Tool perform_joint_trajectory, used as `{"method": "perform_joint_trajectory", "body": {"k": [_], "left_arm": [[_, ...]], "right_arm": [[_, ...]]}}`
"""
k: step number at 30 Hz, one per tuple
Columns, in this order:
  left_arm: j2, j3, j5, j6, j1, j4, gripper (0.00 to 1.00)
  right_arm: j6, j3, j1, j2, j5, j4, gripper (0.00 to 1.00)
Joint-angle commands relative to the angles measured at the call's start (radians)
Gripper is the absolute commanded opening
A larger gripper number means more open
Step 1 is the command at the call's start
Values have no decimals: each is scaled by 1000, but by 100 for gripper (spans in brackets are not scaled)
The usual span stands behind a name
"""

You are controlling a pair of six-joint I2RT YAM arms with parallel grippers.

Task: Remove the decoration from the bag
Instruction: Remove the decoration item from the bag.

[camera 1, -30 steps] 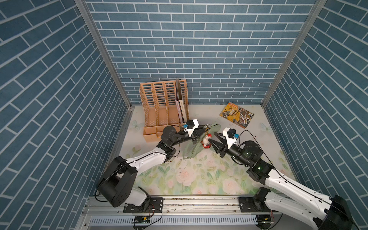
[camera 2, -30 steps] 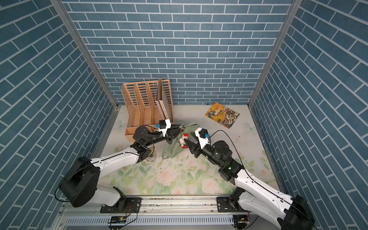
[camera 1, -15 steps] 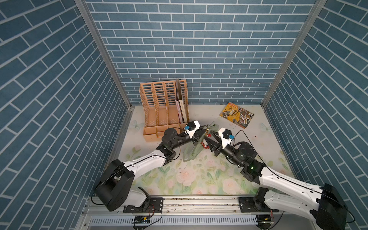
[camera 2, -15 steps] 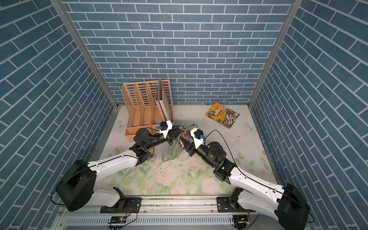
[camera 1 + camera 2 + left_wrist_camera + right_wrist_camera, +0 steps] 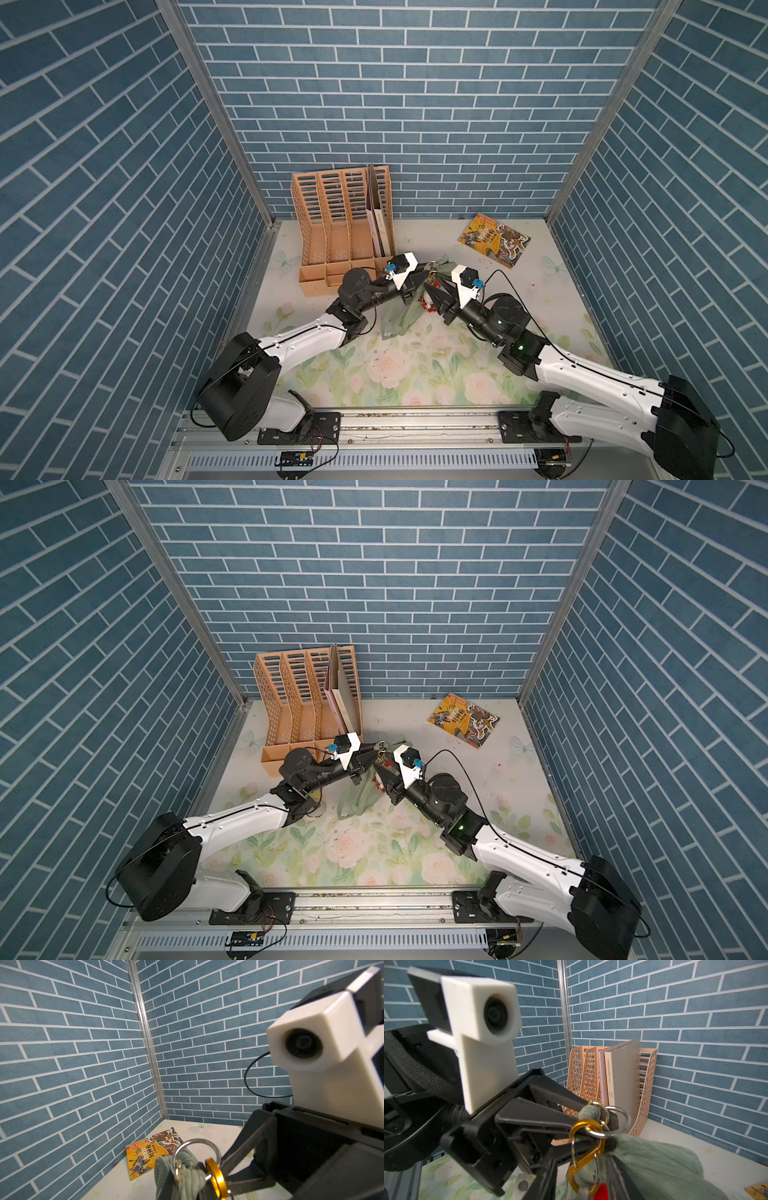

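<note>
Ribbed sage bag (image 5: pixel 654 1164), round steel ring (image 5: pixel 629 1121), gold carabiner (image 5: pixel 588 1122)

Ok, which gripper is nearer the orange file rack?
Left. The left gripper, clamped on the bag, sits just in front of the orange file rack; the right gripper faces it from farther out.

Brought the right gripper (image 5: pixel 432 289) forward and leftward, close to the left gripper (image 5: pixel 422 275). Now astride the gold S-shaped metal clip (image 5: pixel 583 1147) on the soft sage-green fabric bag (image 5: pixel 397 322), with narrower jaws than before. Hides now half of the small red-and-white decoration (image 5: pixel 426 306).
</note>
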Motion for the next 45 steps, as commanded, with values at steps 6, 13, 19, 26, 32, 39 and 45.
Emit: {"method": "perform_joint_trajectory", "body": {"k": [6, 13, 19, 26, 32, 39, 45], "left_arm": [[-20, -11, -5, 14, -7, 37, 0], [-24, -18, -7, 12, -7, 42, 0], [-23, -15, -3, 9, -7, 45, 0], [-29, -19, -5, 12, -7, 33, 0], [-42, -23, -7, 18, -7, 14, 0], [-41, -28, -13, 11, -10, 20, 0], [-47, -29, -18, 14, -9, 14, 0]], "right_arm": [[52, 68, 4, 17, 21, -12, 39], [58, 65, 3, 20, 27, -18, 32], [65, 68, -5, 29, 25, -20, 29], [67, 67, -8, 44, 23, -16, 28], [72, 68, -11, 46, 23, -19, 27], [74, 74, -14, 62, 24, -10, 25], [82, 62, -15, 63, 19, 8, 24]]}}
